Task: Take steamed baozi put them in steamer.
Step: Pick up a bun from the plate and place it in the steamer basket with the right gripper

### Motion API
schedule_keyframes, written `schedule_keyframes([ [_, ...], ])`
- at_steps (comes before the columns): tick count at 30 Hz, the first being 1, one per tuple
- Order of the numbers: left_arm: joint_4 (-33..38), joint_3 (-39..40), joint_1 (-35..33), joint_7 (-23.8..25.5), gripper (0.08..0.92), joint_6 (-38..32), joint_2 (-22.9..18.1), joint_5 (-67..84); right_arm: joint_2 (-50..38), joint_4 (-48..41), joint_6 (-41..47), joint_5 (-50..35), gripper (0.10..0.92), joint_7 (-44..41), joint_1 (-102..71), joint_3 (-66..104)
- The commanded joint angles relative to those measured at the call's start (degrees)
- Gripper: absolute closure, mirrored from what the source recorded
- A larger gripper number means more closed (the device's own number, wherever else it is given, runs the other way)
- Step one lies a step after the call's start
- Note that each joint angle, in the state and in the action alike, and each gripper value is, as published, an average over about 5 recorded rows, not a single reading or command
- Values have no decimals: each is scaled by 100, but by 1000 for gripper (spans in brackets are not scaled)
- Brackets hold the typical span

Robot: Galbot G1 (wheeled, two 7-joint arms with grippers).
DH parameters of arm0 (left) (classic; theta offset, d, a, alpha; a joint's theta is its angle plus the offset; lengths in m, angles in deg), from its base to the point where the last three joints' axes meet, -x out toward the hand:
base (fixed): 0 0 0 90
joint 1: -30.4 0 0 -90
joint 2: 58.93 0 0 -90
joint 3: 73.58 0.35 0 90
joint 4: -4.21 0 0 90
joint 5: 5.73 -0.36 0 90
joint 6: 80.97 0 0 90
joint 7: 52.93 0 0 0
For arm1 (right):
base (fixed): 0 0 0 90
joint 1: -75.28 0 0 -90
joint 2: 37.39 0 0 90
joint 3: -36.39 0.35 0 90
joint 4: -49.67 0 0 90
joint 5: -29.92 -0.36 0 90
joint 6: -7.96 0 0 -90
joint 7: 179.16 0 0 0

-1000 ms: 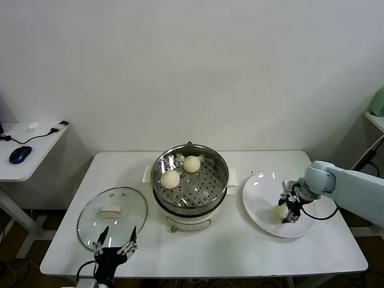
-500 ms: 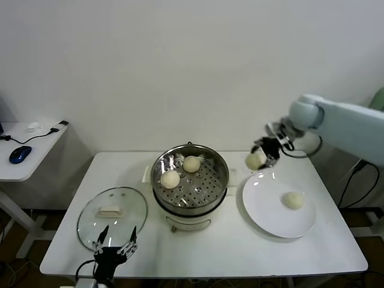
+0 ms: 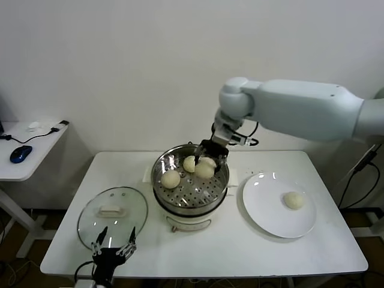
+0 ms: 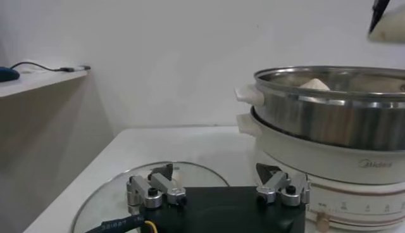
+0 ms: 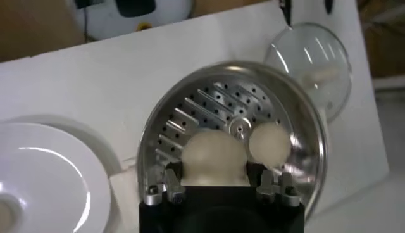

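The right hand [image 3: 206,159], pinching a bun [image 3: 204,170], hovers over the steamer [image 3: 222,183] (third bun); next, lower and release.

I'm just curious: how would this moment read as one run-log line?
right gripper: holding baozi over steamer | two buns inside | one on plate | left gripper: open, by lid

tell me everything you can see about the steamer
The steamer is a round shiny steel pot on a cream-white base with small side handles and a knob at the front. Inside sits a steel tray full of holes. Two buns lie on the tray, and the right hand holds a third bun above it. It stands mid-table, open, between the glass lid and the white plate.
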Motion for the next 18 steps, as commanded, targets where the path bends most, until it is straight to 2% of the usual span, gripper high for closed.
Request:
schedule_keyframes([
  [1, -8, 0, 2, -1, 177, 5, 1, -3, 725, -97, -706, 816, 364, 172, -753, -6],
  [15, -34, -8, -1, -20, 177, -28, 1, 19, 1025, -661, -674, 1321, 364, 409, -1289, 60],
  [18, -32, -1, 6, -22, 177, -34, 1, 23, 1023, -722, -699, 1347, 328, 527, -1272, 78],
])
